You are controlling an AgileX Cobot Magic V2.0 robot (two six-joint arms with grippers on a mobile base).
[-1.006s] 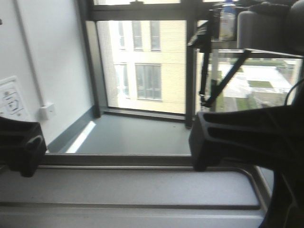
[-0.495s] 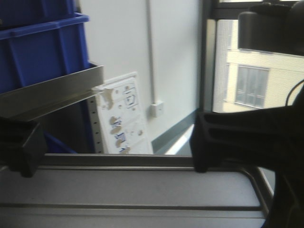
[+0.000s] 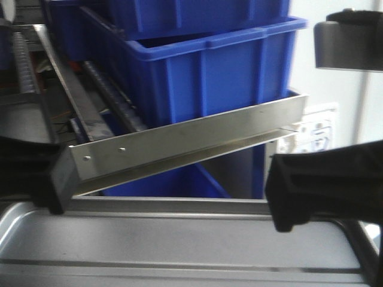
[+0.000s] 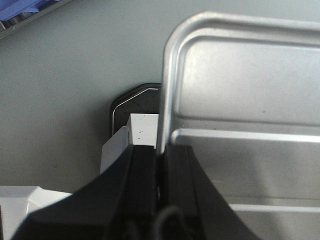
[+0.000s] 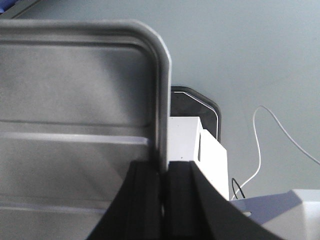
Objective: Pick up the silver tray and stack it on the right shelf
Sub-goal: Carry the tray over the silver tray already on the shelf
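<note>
I hold the silver tray [image 3: 179, 242] level across the bottom of the front view, with one raised ridge showing on its floor. My left gripper [image 3: 52, 186] is shut on its left rim and my right gripper [image 3: 286, 200] on its right rim. In the left wrist view the jaws [image 4: 160, 150] pinch the rim of the tray [image 4: 240, 85]. In the right wrist view the jaws [image 5: 162, 167] pinch the rim of the tray [image 5: 75, 85]. The right shelf's flat steel front bar [image 3: 191, 140] slants just beyond the tray, with roller rails [image 3: 21, 60] running back on the left.
Stacked blue plastic bins [image 3: 209, 66] sit on the rack behind the bar. A white wall panel [image 3: 314, 127] is at the right. Below the tray is grey floor [image 4: 60, 85], a white robot part [image 5: 200, 145] and a white cable [image 5: 270, 142].
The front view has swung from the window, past the wall, to face the rack with blue bins. The tray stays held in both grippers in the same place in view.
</note>
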